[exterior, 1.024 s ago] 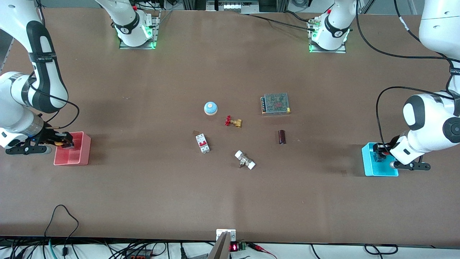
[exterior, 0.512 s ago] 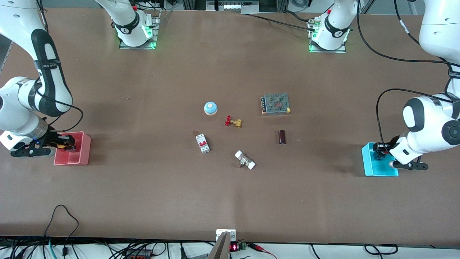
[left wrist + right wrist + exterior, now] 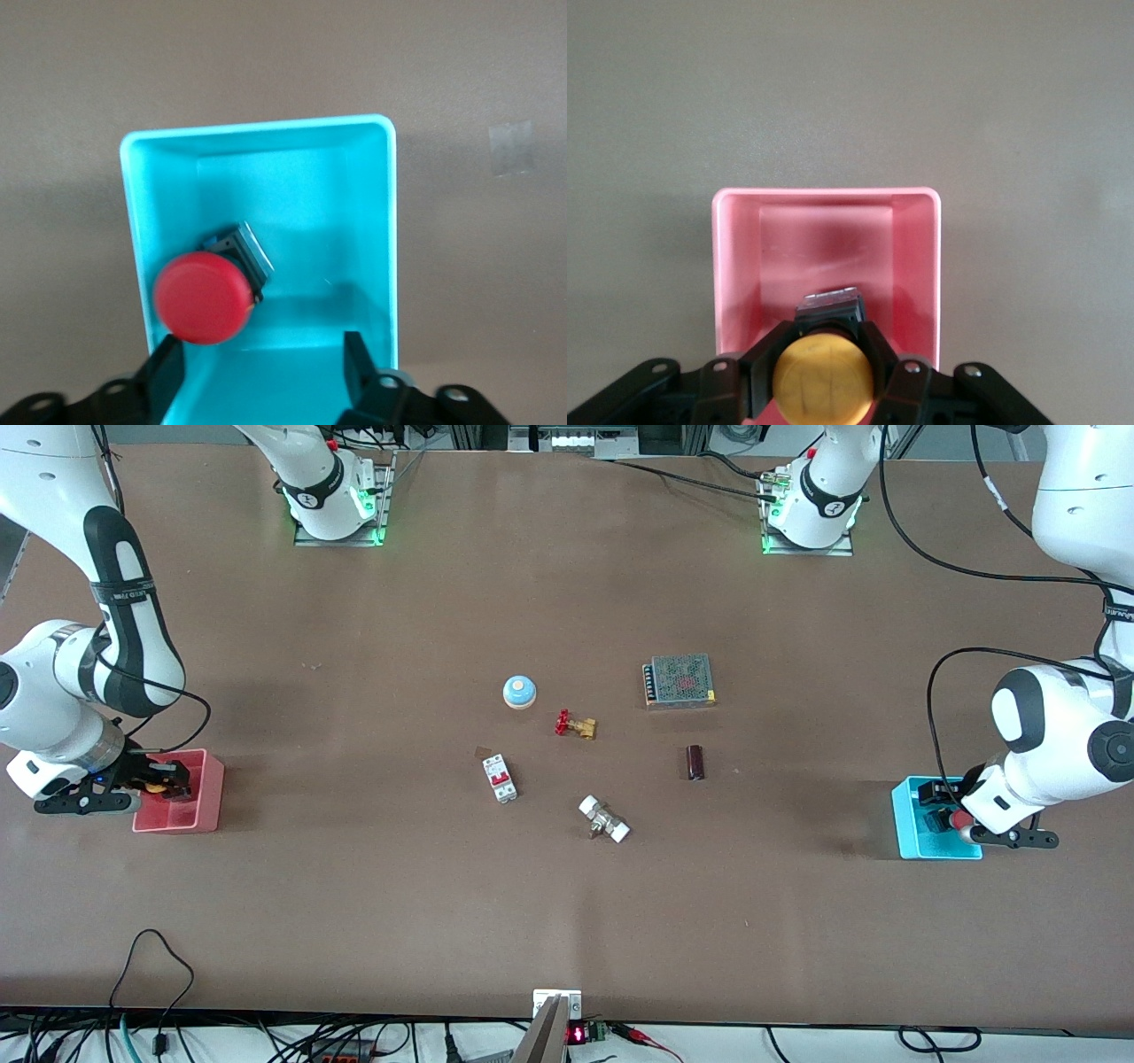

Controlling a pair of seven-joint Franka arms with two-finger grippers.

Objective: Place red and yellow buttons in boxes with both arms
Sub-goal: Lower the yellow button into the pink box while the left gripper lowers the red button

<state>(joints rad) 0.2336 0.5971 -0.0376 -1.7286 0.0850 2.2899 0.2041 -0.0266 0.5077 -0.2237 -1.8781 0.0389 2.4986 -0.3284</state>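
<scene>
The red button [image 3: 204,297] lay tilted inside the cyan box [image 3: 372,221], against one long wall, free of any grip. The left gripper [image 3: 266,376] hung just over that box with its jaws spread wide and nothing between them; the box sat at the left arm's end of the counter [image 3: 567,921]. At the right arm's end, the yellow button [image 3: 822,379] was clamped between the fingers [image 3: 766,367] of the right gripper [image 3: 822,354], its cap facing the wrist camera and its black base pointing down into the pink-red box [image 3: 735,266], which held nothing else that could be seen. In the front view the right gripper [image 3: 164,778] was over that pink-red box [image 3: 199,815], and the left gripper [image 3: 943,802] over the cyan box [image 3: 908,841].

Around the middle of the counter, well apart from both boxes, were a blue-domed button [image 3: 519,692], a red-handled brass valve [image 3: 574,725], a white circuit breaker [image 3: 500,778], a white-capped fitting [image 3: 604,819], a dark cylinder [image 3: 695,762] and a grey mesh-topped box [image 3: 679,680]
</scene>
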